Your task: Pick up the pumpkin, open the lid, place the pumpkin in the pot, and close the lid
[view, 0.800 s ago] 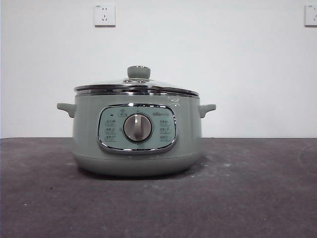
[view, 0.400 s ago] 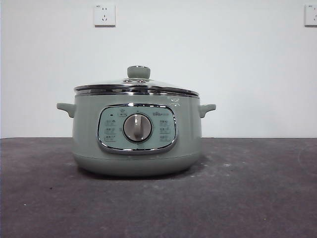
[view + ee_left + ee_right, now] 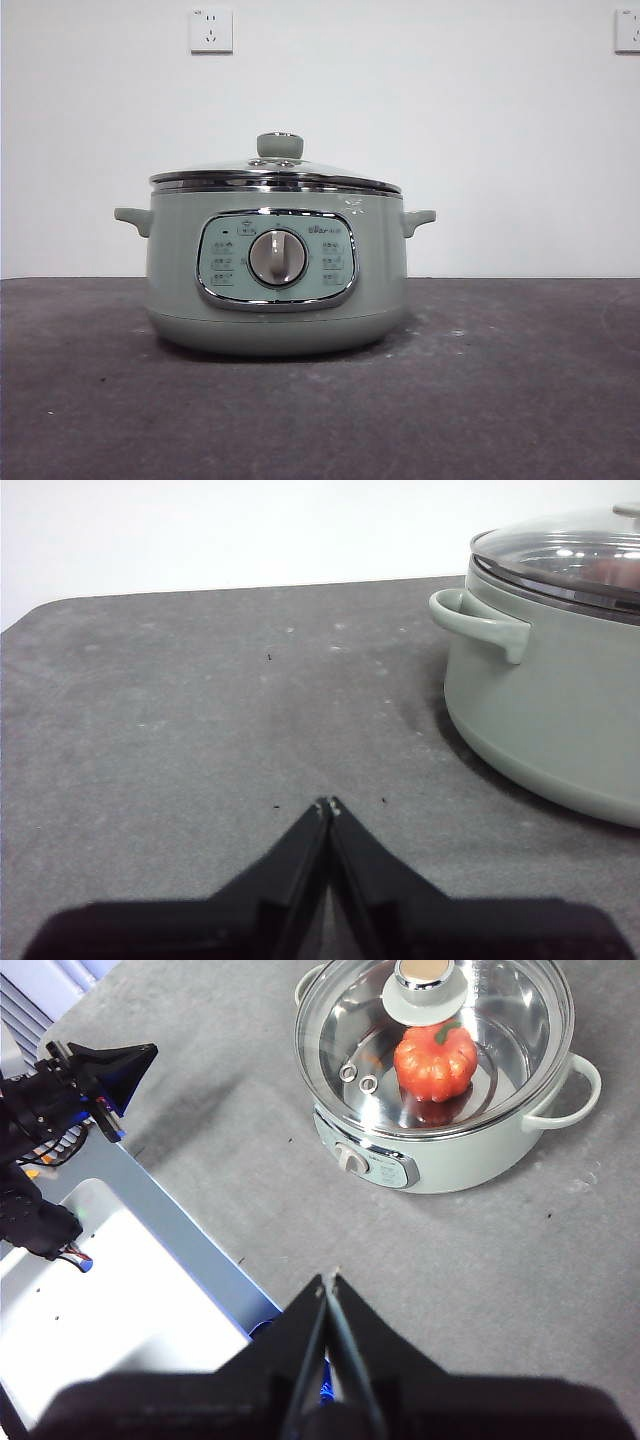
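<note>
The pumpkin (image 3: 435, 1060) is sitting inside the pot (image 3: 440, 1155), seen through the glass lid (image 3: 500, 1020), which is resting seated on the chrome rim with its knob (image 3: 425, 985) centred on top; judged from this layout, the task is reading as complete and both arms are parking clear of the work. The left gripper (image 3: 327, 805) is hovering low over the grey table (image 3: 180, 700) with its jaws pressed tip to tip and nothing between them; the pot is standing ahead of it and off to one side, well apart, one side handle (image 3: 480, 625) turned toward it. The right gripper (image 3: 330, 1280) is hanging high above the table, jaws likewise closed together and empty, with the pot well ahead of it and far below; that height is probably a retreat pose chosen to keep the lid undisturbed. In the front view the pot (image 3: 275, 260) is showing its control panel (image 3: 277, 260) squarely, and the pumpkin is not visible there, being hidden behind the opaque wall. Neither arm is entering that view. In the left wrist view the lid is cut off at the frame edge. The panel lettering is too small to read.
</note>
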### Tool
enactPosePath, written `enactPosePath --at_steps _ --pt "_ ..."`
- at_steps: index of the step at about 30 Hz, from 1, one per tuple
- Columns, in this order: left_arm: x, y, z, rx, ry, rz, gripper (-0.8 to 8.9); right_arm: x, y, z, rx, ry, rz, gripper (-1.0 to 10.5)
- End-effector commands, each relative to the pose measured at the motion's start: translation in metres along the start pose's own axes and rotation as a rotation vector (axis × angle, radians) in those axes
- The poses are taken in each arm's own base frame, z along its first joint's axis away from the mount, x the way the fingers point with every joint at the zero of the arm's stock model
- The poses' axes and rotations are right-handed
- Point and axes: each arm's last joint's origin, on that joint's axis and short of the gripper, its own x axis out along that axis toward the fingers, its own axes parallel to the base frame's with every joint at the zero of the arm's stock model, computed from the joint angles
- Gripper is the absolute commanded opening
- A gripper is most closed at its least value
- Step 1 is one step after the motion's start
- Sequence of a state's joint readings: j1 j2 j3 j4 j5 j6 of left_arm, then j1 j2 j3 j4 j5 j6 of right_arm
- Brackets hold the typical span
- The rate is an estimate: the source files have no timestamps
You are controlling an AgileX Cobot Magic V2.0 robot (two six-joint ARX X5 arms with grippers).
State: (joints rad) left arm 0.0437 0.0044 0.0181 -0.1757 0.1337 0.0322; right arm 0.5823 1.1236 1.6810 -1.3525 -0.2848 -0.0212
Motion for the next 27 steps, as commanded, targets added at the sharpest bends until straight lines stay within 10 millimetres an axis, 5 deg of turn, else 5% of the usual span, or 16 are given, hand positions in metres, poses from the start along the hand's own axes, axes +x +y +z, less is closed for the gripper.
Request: enactPosePath --at_steps 1,6,10,18,22,27 --pt "0.001 0.000 -0.005 -0.012 0.010 0.004 -0.04 0.000 0.000 -0.001 0.010 0.009 -0.001 0.0" --pt "0.001 0.000 -0.005 -0.012 0.010 0.004 -0.04 -0.001 0.000 -0.001 0.007 0.008 -0.003 0.0" --pt "0.001 0.000 -0.005 -0.012 0.010 0.005 -0.04 -0.025 -0.005 -0.012 -0.039 -0.076 -0.099 0.0" --pt "0.001 0.000 -0.005 -0.012 0.010 0.004 -0.04 -0.079 0.006 -0.047 -0.099 -0.543 -0.229 0.0" --pt "0.001 0.000 -0.005 -0.012 0.010 0.004 -0.04 -0.074 0.006 -0.076 -0.167 -0.662 -0.384 0.0" --pt "0.001 0.000 -0.005 -0.012 0.010 0.004 -0.04 -0.040 -0.009 -0.108 -0.192 -0.836 -0.486 0.0"
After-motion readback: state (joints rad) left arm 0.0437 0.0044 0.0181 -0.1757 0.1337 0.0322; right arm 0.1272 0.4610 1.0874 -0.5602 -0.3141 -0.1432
